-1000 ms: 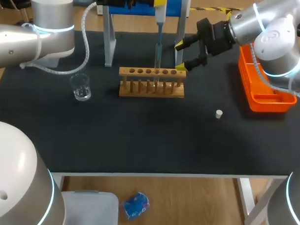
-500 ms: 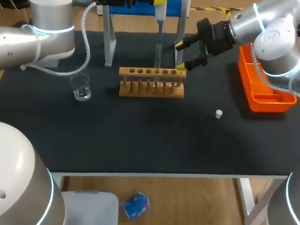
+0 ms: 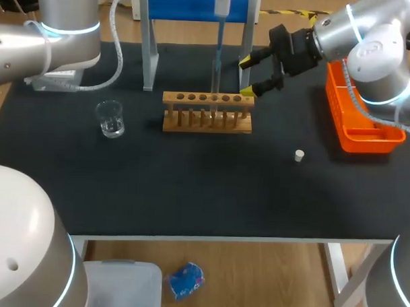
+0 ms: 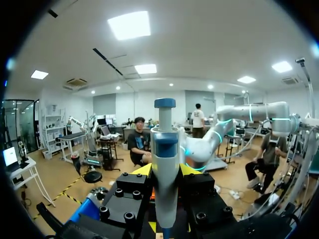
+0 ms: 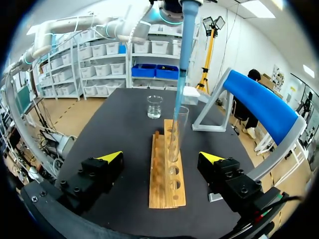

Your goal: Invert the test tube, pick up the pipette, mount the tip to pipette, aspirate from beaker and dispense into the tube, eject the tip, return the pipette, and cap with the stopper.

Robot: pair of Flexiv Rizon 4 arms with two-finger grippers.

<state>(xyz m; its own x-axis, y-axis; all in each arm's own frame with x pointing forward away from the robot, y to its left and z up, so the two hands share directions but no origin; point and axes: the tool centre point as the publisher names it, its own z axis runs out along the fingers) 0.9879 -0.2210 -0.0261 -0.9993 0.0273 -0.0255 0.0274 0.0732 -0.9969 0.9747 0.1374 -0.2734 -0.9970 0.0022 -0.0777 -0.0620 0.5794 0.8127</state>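
Note:
My left gripper (image 4: 165,174) is shut on the white and blue pipette (image 4: 165,164), holding it upright. In the head view the pipette (image 3: 223,4) is at the table's far edge, and its long blue tip (image 3: 217,56) reaches down into the clear test tube (image 3: 214,83). The tube stands upright in the wooden rack (image 3: 206,113). My right gripper (image 3: 249,77) is open beside the rack's right end, and in the right wrist view it (image 5: 161,158) straddles the rack (image 5: 166,179), touching nothing. The glass beaker (image 3: 110,118) stands left of the rack. A small white stopper (image 3: 298,155) lies to the rack's right.
A blue pipette stand (image 3: 190,3) on grey legs stands behind the rack. An orange bin (image 3: 360,115) sits at the table's right edge under my right arm. The rack has several open holes.
My left arm has risen, lifting the pipette; its gripper has gone out of the head view's top edge. The right arm has not moved.

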